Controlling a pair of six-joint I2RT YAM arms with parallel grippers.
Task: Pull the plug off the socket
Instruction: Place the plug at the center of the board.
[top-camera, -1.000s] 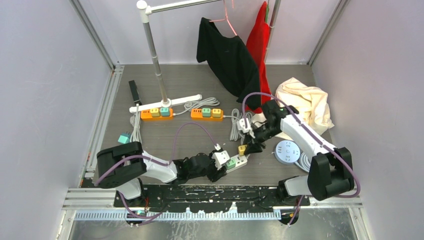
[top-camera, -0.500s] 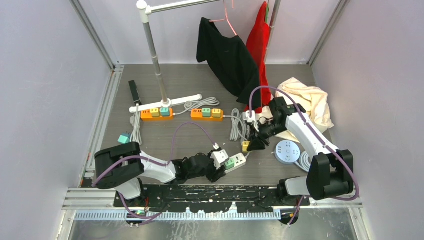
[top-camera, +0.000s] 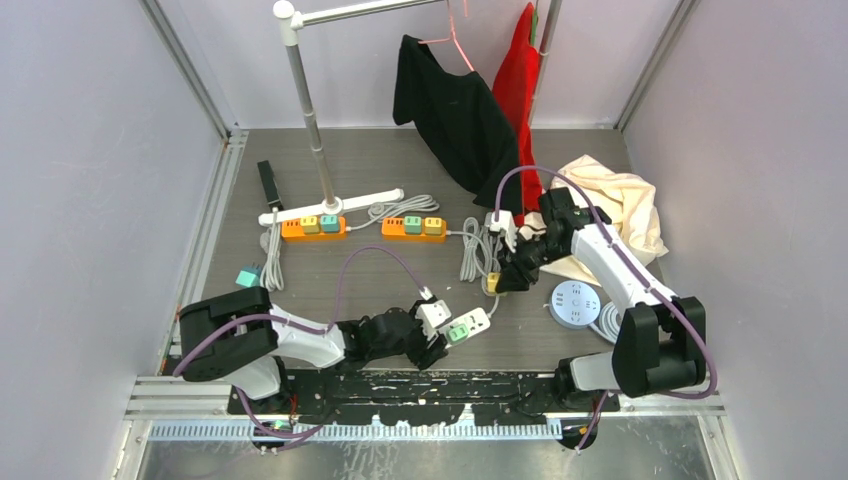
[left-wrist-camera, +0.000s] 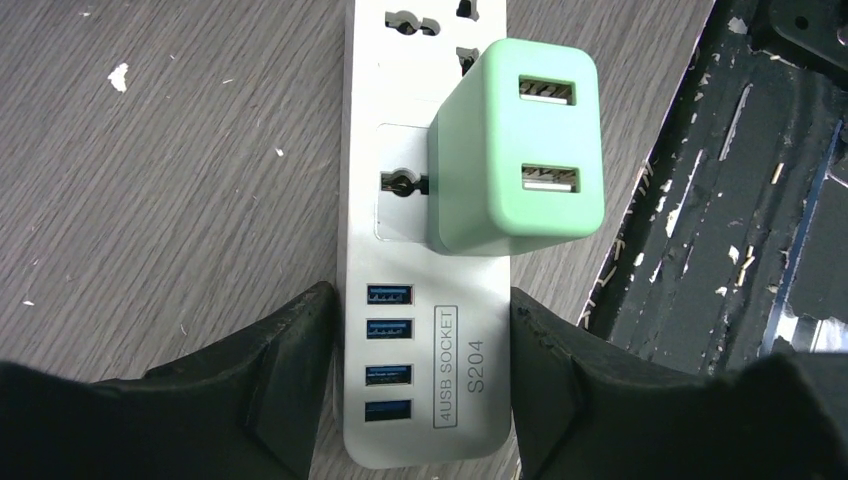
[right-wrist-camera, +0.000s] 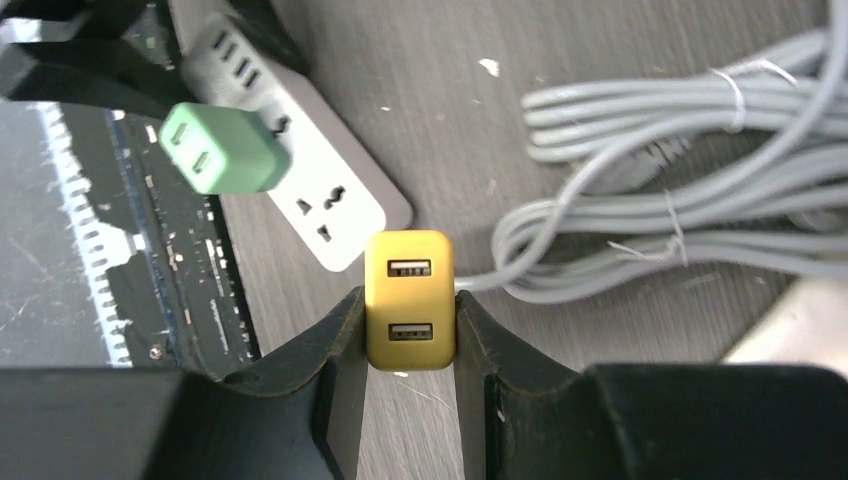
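Open wood between the white power strip near the front and the orange strips farther back. Crowded on the right by coiled grey cable, a round white hub and heaped cream cloth. Far left, barred by the rack pole.

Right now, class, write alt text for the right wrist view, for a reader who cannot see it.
The right gripper pinches a yellow plug above a wooden table. To the upper left lies a white power strip with a green plug in it, and coiled grey cable lies to the right.
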